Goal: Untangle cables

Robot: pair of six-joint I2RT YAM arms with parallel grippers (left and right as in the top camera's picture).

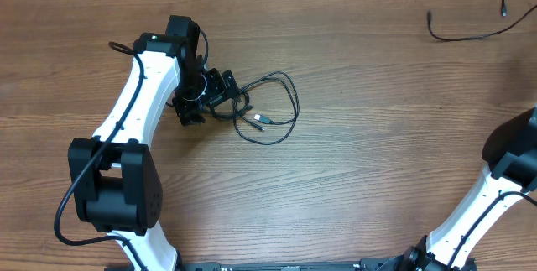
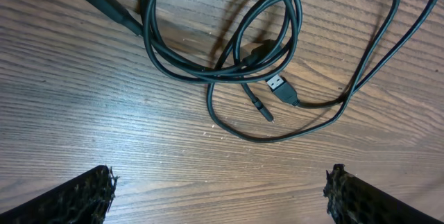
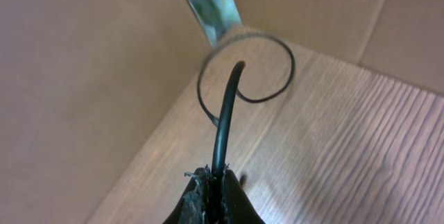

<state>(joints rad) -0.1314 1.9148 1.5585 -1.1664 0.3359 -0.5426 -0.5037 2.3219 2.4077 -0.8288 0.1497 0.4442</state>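
Ahead of left jaws, spread wide: tangled thin black cables (image 2: pixel 253 52) with silver-tipped plug (image 2: pixel 277 83) on wooden bench (image 2: pixel 125 137). Between right jaws, clamped shut: single thin black cable (image 3: pixel 223 130).

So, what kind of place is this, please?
Probably a robot test bench, not a home: a wood-grain table, a white left arm and right arm at its edge, and cardboard-like walls around.

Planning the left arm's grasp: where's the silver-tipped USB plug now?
Left wrist view: the silver-tipped black USB plug lies on the wooden table, amid the loose tangle of thin black cables, ahead of the open left tool. Overhead, it sits left of centre.
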